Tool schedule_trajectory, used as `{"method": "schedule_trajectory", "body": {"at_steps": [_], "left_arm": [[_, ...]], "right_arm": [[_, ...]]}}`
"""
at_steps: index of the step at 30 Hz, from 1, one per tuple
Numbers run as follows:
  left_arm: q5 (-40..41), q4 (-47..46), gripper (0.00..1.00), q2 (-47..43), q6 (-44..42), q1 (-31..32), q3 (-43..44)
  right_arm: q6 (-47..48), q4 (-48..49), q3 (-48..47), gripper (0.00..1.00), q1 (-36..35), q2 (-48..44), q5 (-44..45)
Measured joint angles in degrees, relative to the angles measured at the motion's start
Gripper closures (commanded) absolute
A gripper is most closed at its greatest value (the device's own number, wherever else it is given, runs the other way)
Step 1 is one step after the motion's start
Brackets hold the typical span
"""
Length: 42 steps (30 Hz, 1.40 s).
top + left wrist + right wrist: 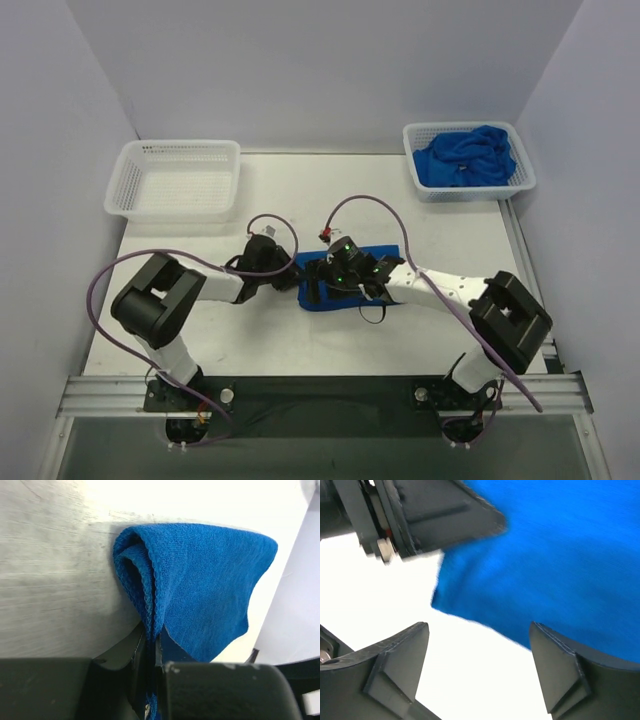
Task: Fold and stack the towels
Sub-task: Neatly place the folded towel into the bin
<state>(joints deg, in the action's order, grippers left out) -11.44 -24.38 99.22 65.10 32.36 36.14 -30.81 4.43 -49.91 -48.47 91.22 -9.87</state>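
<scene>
Left gripper [151,647] pinches the doubled edge of the blue towel [200,590], mid-table [300,200] between the arms. Right gripper [480,670] hangs spread wide over it, holding nothing. Soft, light, floppy terry that will likely sag, so corners and hems look the best hold.

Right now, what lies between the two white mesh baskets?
Bare tabletop between the empty basket and the towel-filled basket, in the top view; a purple cable loops just nearer.

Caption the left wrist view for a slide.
Left fingers pinch the doubled edge of a blue towel over the table.
</scene>
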Motion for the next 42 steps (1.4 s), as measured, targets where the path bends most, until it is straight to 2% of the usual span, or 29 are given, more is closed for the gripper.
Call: {"method": "schedule_trajectory", "body": {"at_steps": [4,13,20,25,31,39,42], "left_arm": [[-0.8,6.5,1.00,-1.9,-6.6,-1.9,1.7],[1.2,30.7,1.00,-3.0,-24.7,-6.4,14.6],[0.9,43.6,1.00,-2.3,-34.6,-11.0,29.1],[-5.9,46.1,1.00,2.5,-38.4,-15.3,39.8],[-7.6,54.0,1.00,9.6,-42.9,-20.0,54.2],[-5.9,65.2,1.00,14.9,-49.1,-25.5,74.9],[-5.5,69.1,1.00,16.9,-50.9,-28.6,79.7]], "right_arm": [[1.6,-7.3,0.0,0.15,-0.3,-7.8,4.9],[5.3,-23.6,2.0,0.14,0.5,-31.1,16.3],[8.5,-33.4,4.0,0.14,1.2,-40.0,18.0],[10.9,-36.5,6.1,0.13,1.6,-45.2,18.0],[13.2,-37.4,6.0,0.13,1.9,-45.1,18.0],[14.3,-37.7,2.7,0.13,2.8,-34.4,18.4],[14.4,-37.6,1.2,0.14,2.8,-31.5,18.9]]}}
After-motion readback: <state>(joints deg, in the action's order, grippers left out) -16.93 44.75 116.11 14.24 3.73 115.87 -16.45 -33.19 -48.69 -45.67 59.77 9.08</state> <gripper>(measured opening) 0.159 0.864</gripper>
